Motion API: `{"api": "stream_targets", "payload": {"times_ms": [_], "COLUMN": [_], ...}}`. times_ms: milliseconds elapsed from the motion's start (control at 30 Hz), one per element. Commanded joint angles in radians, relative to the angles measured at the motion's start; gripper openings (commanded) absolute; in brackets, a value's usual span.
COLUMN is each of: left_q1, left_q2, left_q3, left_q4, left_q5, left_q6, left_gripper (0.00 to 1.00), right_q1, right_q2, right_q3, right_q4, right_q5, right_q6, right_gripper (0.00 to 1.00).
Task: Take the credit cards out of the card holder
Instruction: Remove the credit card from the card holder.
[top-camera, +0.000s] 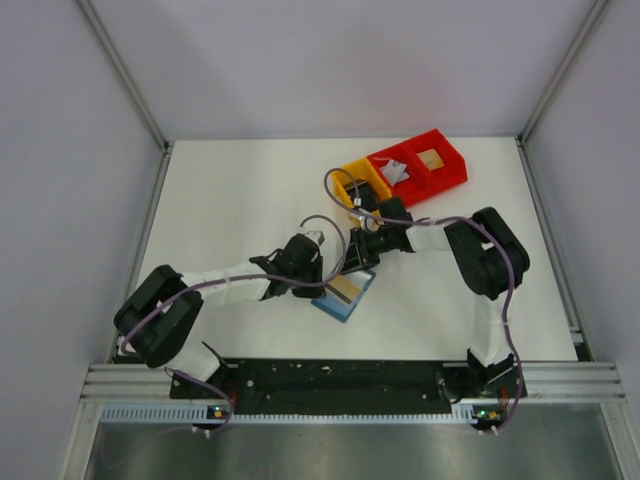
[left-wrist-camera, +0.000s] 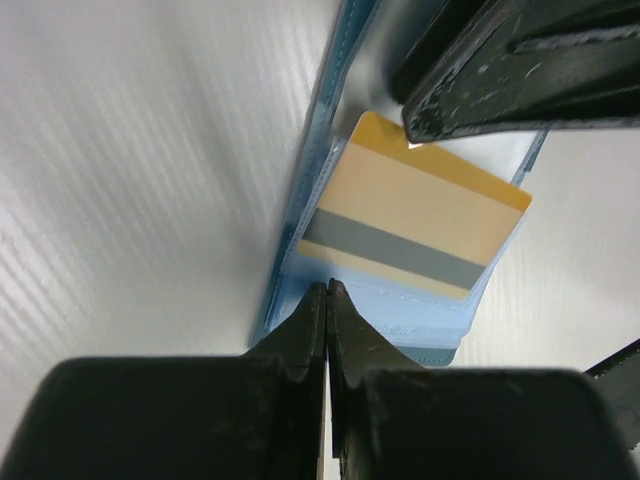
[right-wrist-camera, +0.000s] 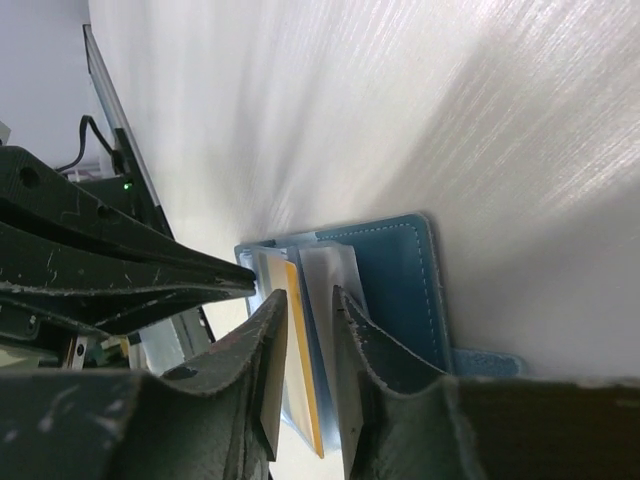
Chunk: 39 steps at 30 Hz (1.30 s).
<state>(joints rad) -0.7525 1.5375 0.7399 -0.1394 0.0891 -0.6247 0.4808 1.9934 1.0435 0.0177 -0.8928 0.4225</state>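
Open teal card holder (top-camera: 333, 305) lies flat on the white table (top-camera: 230, 200), about mid-width and nearer the near edge than the far one, with both grippers on it. A tan-yellow credit card (left-wrist-camera: 410, 215) with a grey stripe sits on top, partly out of its clear sleeve (right-wrist-camera: 325, 265). No other cards can be told apart. Left gripper (left-wrist-camera: 328, 295) is fully closed with nothing between the fingers. Its tips are down at the holder's near edge, likely pinning it. Right gripper (right-wrist-camera: 308, 310) has its jaws a narrow way apart, straddling the card's far edge together with a bit of sleeve. Can't tell if the pads touch the card. The holder's tab (right-wrist-camera: 487, 362) pokes out at one side. Red and yellow bins (top-camera: 457, 168) sit toward the far right corner, well apart from the holder. Handling judgement: the card is light, thin, stiff and slick, so pinch it flat across both faces at the exposed edge or corner and pull along the sleeve's length. The holder is light and soft and will probably slide or lift unless held down. The floppy sleeve could get caught in the pinch with the card, and a shallow grip may slip off.
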Motion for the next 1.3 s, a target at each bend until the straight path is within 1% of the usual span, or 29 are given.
{"api": "stream_targets", "payload": {"times_ms": [0, 100, 200, 433, 633, 833, 1067, 1100, 1167, 1267], "left_q1": [-0.002, -0.004, -0.008, -0.039, -0.053, -0.054, -0.056, -0.056, -0.056, -0.056], "left_q2": [-0.091, -0.125, -0.114, -0.051, -0.027, 0.019, 0.061, 0.064, 0.073, 0.073], "left_q3": [-0.056, -0.04, -0.019, 0.024, 0.03, 0.041, 0.059, 0.059, 0.064, 0.053], "left_q4": [-0.054, -0.026, -0.009, 0.02, 0.052, 0.047, -0.023, -0.035, -0.058, -0.071], "left_q5": [-0.029, 0.004, 0.026, 0.041, 0.018, -0.008, -0.041, -0.046, -0.046, -0.049], "left_q6": [0.01, 0.016, 0.033, 0.049, 0.066, 0.086, 0.086, 0.086, 0.086, 0.083], "left_gripper": [0.0, 0.0, 0.0, 0.0, 0.0, 0.0, 0.0, 0.0, 0.0, 0.0], "right_q1": [-0.015, -0.013, -0.013, -0.013, -0.015, -0.015, -0.015, -0.015, -0.013, -0.018], "right_q2": [-0.025, -0.028, -0.025, -0.027, -0.022, -0.021, -0.022, -0.021, -0.021, -0.013], "right_q3": [0.007, -0.011, -0.019, -0.036, -0.042, -0.037, -0.043, -0.043, -0.037, -0.022], "right_q4": [0.033, 0.034, 0.037, 0.037, 0.037, 0.03, 0.024, 0.022, 0.021, 0.016], "right_q5": [-0.026, -0.031, -0.038, -0.043, -0.046, -0.047, -0.064, -0.064, -0.063, -0.061], "right_q6": [-0.014, -0.017, -0.019, -0.025, -0.03, -0.033, -0.047, -0.047, -0.05, -0.056], "right_gripper": [0.26, 0.24, 0.2, 0.2, 0.2, 0.2, 0.2, 0.16, 0.01, 0.0]}}
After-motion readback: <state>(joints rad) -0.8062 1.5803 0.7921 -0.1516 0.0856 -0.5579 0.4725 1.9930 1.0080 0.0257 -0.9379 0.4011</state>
